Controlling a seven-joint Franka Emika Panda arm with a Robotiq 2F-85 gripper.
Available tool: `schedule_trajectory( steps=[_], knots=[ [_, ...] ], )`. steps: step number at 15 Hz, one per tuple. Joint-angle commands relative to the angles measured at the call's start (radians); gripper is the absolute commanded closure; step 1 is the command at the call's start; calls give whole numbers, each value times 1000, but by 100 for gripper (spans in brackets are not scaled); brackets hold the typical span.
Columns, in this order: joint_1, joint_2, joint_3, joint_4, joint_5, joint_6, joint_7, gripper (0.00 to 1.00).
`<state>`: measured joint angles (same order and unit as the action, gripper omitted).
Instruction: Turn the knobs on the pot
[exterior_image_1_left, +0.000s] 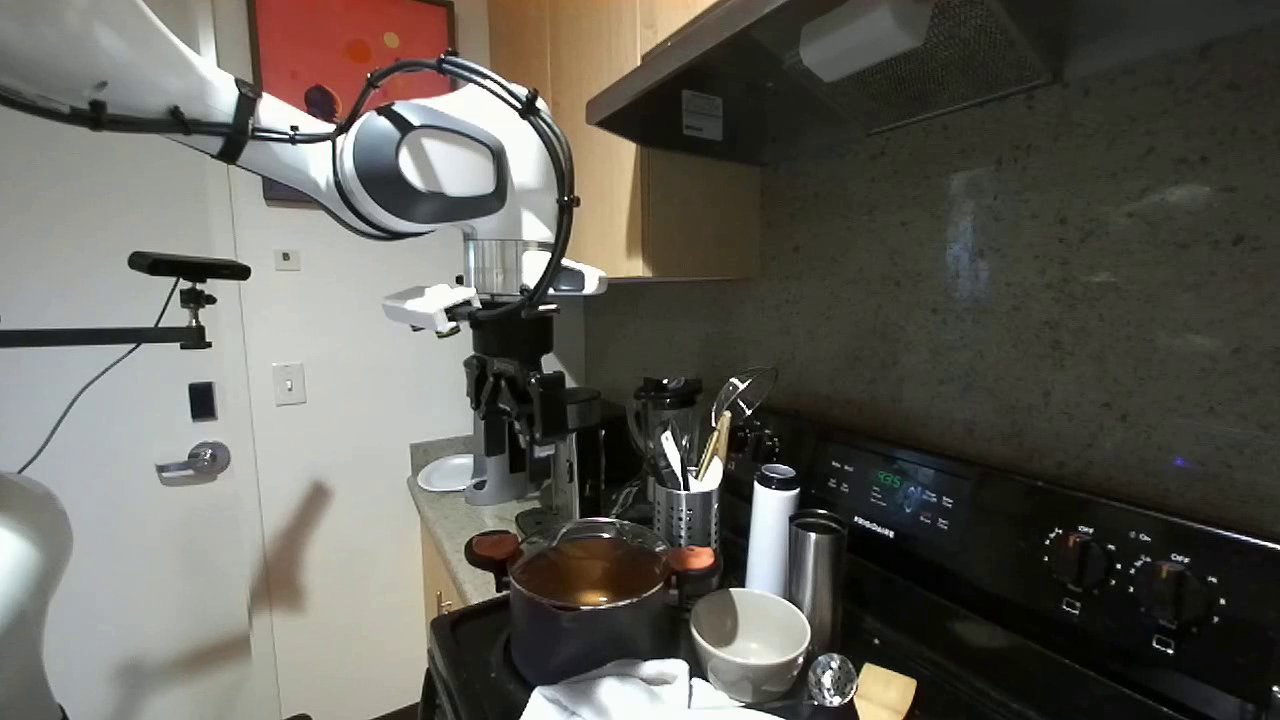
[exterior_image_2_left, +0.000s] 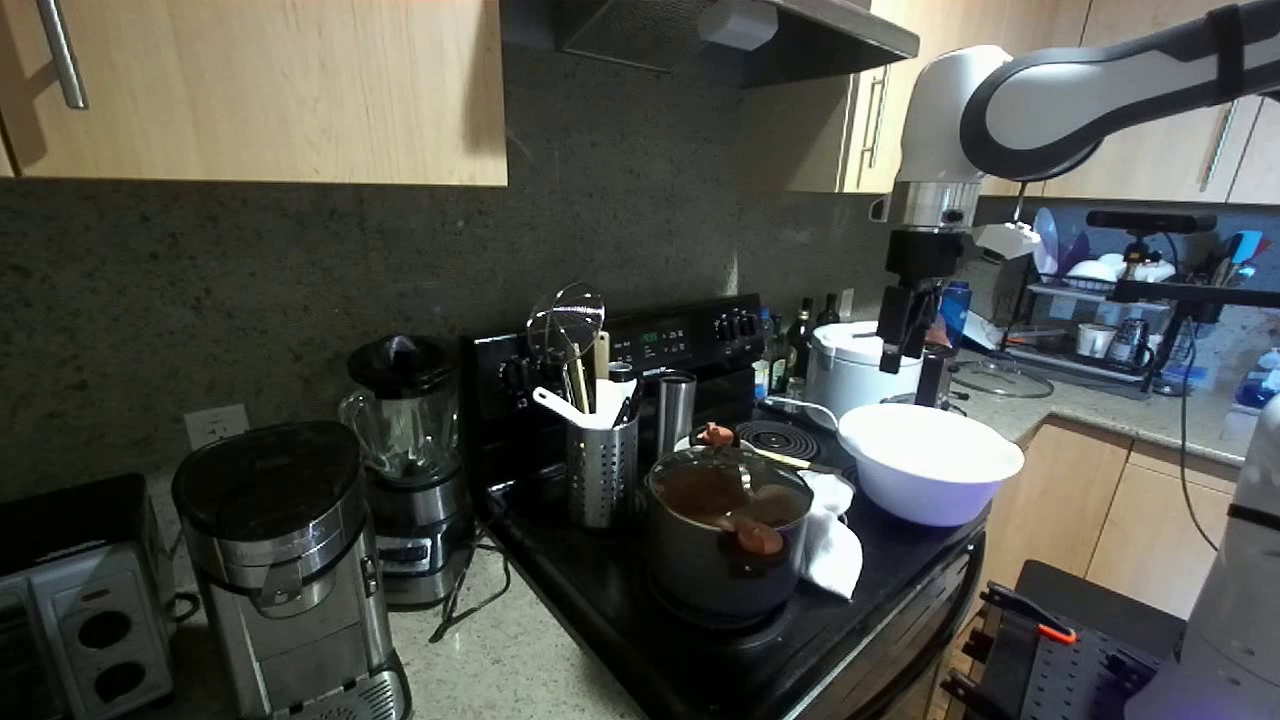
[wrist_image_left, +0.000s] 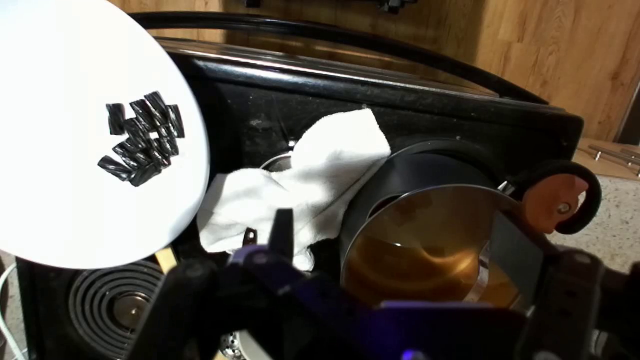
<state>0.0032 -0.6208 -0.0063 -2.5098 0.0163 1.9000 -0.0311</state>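
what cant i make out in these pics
Wrist view: the pot's rear knob, hidden behind the tool.
Wrist view: large white bowl, cut off by left and top edges.
Wrist view: whatever the white towel covers.
In an exterior view: stove dials, markings too small to read.

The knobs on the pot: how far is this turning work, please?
Done: cannot tell; the knobs sit at opposite sides of the pot, but nothing shows a turn. In hand: nothing; the open gripper hangs higher, clear of both. Left: probably turning both.
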Motion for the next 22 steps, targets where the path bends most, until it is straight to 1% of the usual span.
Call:
schedule_trajectory(
  steps=[1, 7, 10, 14, 18, 21, 22],
  knots=[
    [1, 0, -1, 2, -1, -2, 1, 0],
    [1, 0, -1, 2, -1, -2, 1, 0],
    [4, 56, 41, 4, 24, 67, 98, 0],
    [0, 169, 119, 27, 35, 193, 302, 0],
    [-22, 302, 188, 54, 1, 329, 553, 0],
    [-31, 409, 210, 89, -28, 444, 714, 0],
    [-34, 450, 212, 106, -54, 481, 770, 0]
  ],
)
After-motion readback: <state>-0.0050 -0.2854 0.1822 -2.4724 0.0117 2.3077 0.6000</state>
